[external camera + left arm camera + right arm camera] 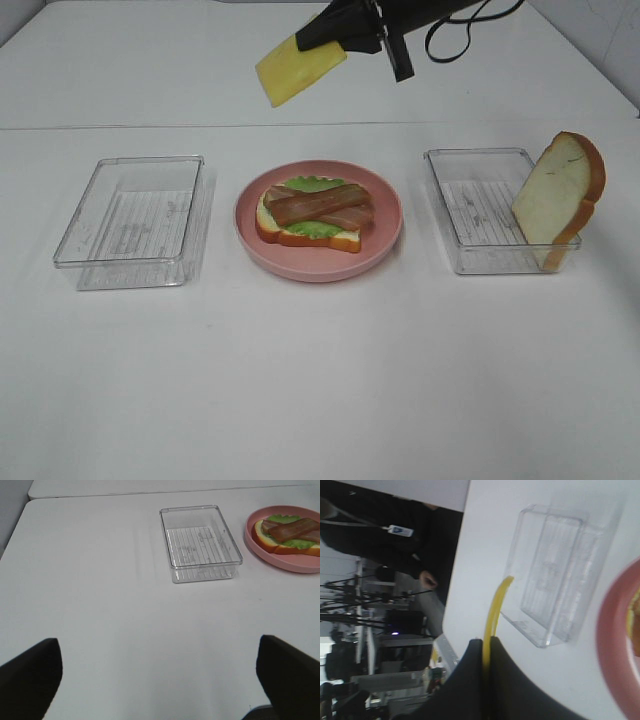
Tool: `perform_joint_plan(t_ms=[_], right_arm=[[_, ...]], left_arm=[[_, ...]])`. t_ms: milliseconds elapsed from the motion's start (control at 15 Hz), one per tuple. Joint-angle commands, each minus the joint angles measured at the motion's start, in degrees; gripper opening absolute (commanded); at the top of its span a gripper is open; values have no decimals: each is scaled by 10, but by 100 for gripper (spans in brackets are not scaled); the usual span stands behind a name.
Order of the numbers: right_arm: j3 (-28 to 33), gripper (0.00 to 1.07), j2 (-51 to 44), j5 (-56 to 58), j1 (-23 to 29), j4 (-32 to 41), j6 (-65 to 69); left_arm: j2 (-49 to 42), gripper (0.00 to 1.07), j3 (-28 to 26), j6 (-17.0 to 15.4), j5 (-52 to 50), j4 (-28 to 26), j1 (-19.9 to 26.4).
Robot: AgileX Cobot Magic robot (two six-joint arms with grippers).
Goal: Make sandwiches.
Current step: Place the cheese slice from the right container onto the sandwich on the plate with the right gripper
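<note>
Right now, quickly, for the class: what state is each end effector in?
Left end effector: open, holding nothing.
Right end effector: closed on the yellow cheese slice.

High exterior camera looking down on the whole table (320,400), left wrist low and oblique, right wrist rolled sideways, pink plate (388,205) shared.

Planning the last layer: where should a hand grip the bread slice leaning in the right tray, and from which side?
Probably its upper crust, from above. The bread slice stands tilted on edge against the tray's right side, so its top clears the rim and both flat faces are open for a pinch across its thickness.
</note>
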Motion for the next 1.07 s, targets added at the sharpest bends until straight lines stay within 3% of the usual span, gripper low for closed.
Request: perform_joint_plan(t_ms=[67, 267, 400, 733, 1067], right_arm=[[99, 0, -2, -34, -2, 96, -81], [193, 0, -6, -85, -1, 175, -154], [227, 0, -4, -125, -1, 175, -159], [229, 0, 0, -215, 32, 159, -156], [229, 0, 29, -220, 33, 112, -117]], left_arm=[[-12, 98, 2, -3, -2, -6, -1], [-12, 98, 2, -3, -2, -6, -1], [-12, 98, 2, -3, -2, -6, -1], [-12, 98, 2, -3, -2, -6, -1], [-12, 98, 2, -3, -2, -6, -1]])
